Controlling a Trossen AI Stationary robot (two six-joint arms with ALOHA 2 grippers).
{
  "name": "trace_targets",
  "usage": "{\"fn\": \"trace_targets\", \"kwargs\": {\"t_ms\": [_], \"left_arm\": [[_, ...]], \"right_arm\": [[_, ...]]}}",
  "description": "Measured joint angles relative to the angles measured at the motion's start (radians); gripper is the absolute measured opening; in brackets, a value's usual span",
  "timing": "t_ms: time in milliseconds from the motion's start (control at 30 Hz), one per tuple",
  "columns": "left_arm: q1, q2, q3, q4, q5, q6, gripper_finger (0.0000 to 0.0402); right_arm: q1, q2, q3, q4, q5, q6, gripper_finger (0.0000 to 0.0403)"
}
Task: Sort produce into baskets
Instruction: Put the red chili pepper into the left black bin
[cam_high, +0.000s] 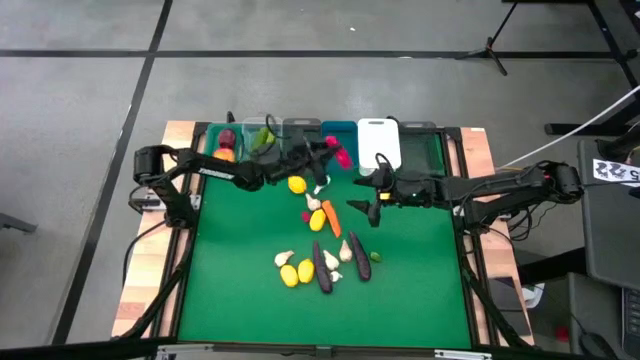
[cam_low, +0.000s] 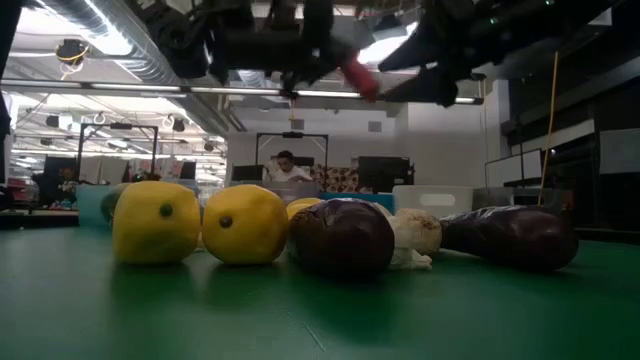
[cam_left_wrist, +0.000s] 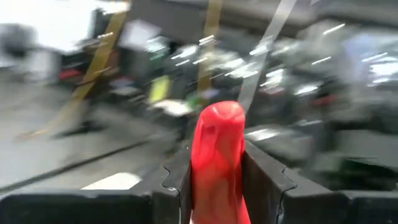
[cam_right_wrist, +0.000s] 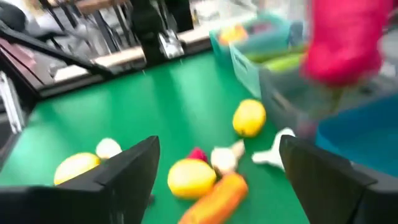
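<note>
Produce (cam_high: 318, 262) lies loose mid-table on the green mat (cam_high: 420, 290). Beyond it the right gripper (cam_high: 372, 205) hovers over the mat, jaws wide and empty, while the left gripper (cam_high: 325, 152) grips a red pepper (cam_high: 343, 156) above the baskets (cam_high: 330, 135). This looks like the carry step; next comes lowering the pepper into its matching bin. Farther off, a person sits at desks.

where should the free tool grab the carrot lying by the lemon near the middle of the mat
Take the carrot across its thicker middle, coming straight down from above. It lies flat on the mat with its length showing, and the right tool, open nearby, looks nearest. Garlic sits close, so close across the narrow width.
</note>
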Motion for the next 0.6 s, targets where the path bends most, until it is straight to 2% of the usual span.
{"fn": "trace_targets", "kwargs": {"t_ms": [200, 433, 600], "left_arm": [[0.1, -0.041, 0.0, -0.322, -0.212, -0.075, 0.011], [0.227, -0.04, 0.0, -0.613, -0.226, -0.213, 0.0111], [0.275, -0.04, 0.0, -0.72, -0.205, -0.272, 0.0111]], "right_arm": [[0.0, 0.0, 0.0, -0.102, 0.001, 0.044, 0.0324], [0.0, 0.0, 0.0, -0.104, 0.004, 0.046, 0.0315], [0.0, 0.0, 0.0, -0.104, 0.004, 0.046, 0.0315]]}}
